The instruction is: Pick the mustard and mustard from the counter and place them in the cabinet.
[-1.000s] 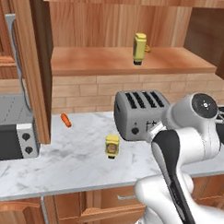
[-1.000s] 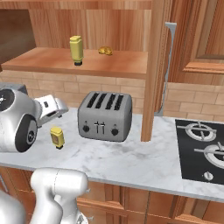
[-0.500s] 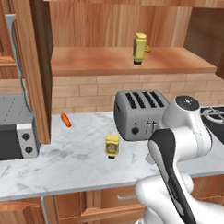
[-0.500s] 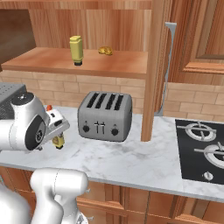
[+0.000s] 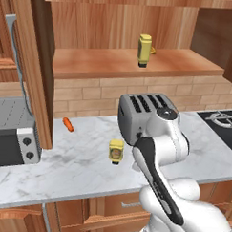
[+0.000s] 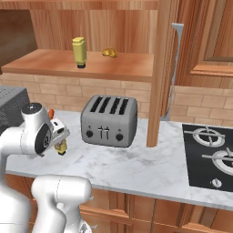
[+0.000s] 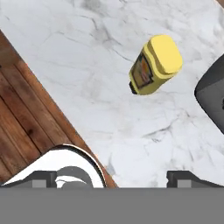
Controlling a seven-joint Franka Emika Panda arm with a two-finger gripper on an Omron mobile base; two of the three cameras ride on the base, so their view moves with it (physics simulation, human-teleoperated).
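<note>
Large reddish-brown wooden wall cabinet (image 5: pixel 115 65), door open, with one small yellow squeeze bottle of mustard (image 5: pixel 144 50) already upright on its shelf. Below, long white-grey marbled bench (image 5: pixel 77 164) carrying a grey four-slot toaster (image 6: pixel 109 120). Second yellow mustard bottle (image 7: pixel 155 65) standing on the bench just beside the toaster, untouched. White robot arm's jaws (image 7: pixel 116 178) spread wide and empty, poised above and short of that bottle. Best done by centring over the bottle, descending straight, closing around its body, clear of the toaster. Fingertips visible near bottom of frame; label unreadable.
</note>
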